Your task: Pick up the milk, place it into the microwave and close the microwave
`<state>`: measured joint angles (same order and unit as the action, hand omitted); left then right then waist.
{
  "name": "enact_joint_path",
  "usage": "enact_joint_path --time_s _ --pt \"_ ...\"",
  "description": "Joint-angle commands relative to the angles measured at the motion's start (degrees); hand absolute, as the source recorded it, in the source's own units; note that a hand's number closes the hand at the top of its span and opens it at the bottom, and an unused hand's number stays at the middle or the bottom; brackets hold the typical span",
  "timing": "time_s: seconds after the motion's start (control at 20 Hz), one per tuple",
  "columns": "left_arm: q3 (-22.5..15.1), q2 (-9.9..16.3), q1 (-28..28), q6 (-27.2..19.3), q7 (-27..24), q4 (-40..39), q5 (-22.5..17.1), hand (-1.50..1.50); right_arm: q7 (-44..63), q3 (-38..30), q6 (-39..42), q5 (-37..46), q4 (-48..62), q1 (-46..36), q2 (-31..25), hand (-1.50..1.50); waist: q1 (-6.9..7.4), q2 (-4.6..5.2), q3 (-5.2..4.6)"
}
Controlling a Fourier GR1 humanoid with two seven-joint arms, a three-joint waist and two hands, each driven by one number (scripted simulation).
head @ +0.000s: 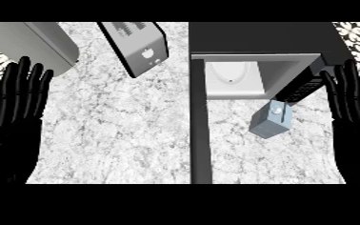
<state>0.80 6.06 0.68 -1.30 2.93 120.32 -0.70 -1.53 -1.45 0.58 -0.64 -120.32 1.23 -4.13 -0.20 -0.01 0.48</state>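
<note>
On the counter, the milk stood ungrabbed before the open microwave. Left robot hand & right robot hand were both open, empty. Pick, place, close all remained.

Milk carton on the counter just in front of the open microwave, microwave door to its left, toaster further left, another appliance at far left.
</note>
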Motion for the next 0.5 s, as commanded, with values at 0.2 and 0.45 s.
enact_joint_path --time_s 0.2,0.45 --pt "-2.4 0.9 -0.7 6.0 -4.0 -1.9 -1.7 -1.50 6.2 -2.3 1.0 -2.1 3.3 -10.5 -3.1 -1.50 0.38 0.01 -0.50" --pt "-4.8 -3.4 4.1 2.8 0.9 0.9 -2.6 -1.50 10.0 -6.7 1.9 -11.5 8.6 -13.2 -2.5 -1.50 0.50 -0.02 -0.47"
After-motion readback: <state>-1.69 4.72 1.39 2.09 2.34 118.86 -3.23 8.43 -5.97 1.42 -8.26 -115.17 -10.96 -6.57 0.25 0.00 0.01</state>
